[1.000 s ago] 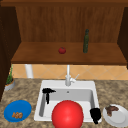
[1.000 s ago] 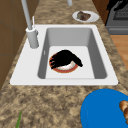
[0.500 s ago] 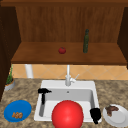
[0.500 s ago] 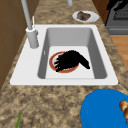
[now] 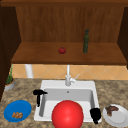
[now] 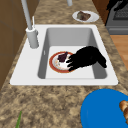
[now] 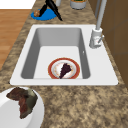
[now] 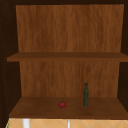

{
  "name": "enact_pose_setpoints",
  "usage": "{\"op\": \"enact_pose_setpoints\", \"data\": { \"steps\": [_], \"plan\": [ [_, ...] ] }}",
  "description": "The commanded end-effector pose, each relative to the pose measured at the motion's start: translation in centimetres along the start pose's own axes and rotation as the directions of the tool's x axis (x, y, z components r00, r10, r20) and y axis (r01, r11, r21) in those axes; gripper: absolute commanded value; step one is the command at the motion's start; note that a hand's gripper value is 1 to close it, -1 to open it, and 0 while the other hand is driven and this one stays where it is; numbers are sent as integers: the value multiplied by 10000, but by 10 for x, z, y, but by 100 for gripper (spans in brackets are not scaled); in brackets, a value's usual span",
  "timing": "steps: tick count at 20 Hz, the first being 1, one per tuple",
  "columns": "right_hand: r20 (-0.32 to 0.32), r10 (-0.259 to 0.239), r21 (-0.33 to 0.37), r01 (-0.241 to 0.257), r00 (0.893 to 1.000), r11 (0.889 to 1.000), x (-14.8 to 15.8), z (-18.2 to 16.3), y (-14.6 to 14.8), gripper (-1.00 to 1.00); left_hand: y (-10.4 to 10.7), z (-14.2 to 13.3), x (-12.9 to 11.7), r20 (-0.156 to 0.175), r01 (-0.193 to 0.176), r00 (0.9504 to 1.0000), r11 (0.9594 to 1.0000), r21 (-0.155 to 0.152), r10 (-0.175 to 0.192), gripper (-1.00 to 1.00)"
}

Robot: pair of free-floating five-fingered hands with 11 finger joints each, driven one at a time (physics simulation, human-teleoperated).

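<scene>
My left hand (image 5: 38, 93) hangs open above the left rim of the white sink (image 5: 47, 86). In the left side view the left hand (image 6: 87, 58) lines up over a red-rimmed plate (image 6: 55, 67) on the sink floor, fingers pointing toward the tap. From the right, the left hand (image 7: 51, 7) is up over the blue plate and the red-rimmed plate (image 7: 51, 72) lies untouched with a dark piece of food (image 7: 65, 70) on it. My right hand (image 5: 95, 114) stays open at the sink's front right corner. A large red round shape (image 5: 67, 115) covers the sink's front.
A blue plate (image 5: 15, 107) with brown bits sits left of the sink, and a white plate (image 5: 118, 118) with brown food right of it. The faucet (image 5: 68, 77) stands at the back. The shelf above holds a red fruit (image 5: 62, 50) and a green bottle (image 5: 86, 41).
In the left side view my left hand has slid toward the counter's front, uncovering more of the red-rimmed plate. The right hand has not moved.
</scene>
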Motion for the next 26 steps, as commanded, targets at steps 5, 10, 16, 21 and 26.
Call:
{"op": "enact_pose_setpoints", "data": {
  "steps": [5,10,16,21,26],
  "plan": [
    [0,0,0,0,10000,10000,0,0,0,0,-15,-4,53,-93,837,9964,9951,-529,-843,-100],
    [0,0,0,0,10000,10000,0,0,0,0,-9,-16,92,-316,516,9981,9973,-532,-533,-100],
    [0,0,0,0,10000,10000,0,0,0,0,3,-28,134,-564,303,9978,9975,-641,-340,-100],
    [0,0,0,0,10000,10000,0,0,0,0,23,-31,147,-839,120,9963,9975,-698,-179,-100],
    [0,0,0,0,10000,10000,0,0,0,0,48,-39,163,-877,211,9958,9982,-559,-260,-100]
  ]
}}
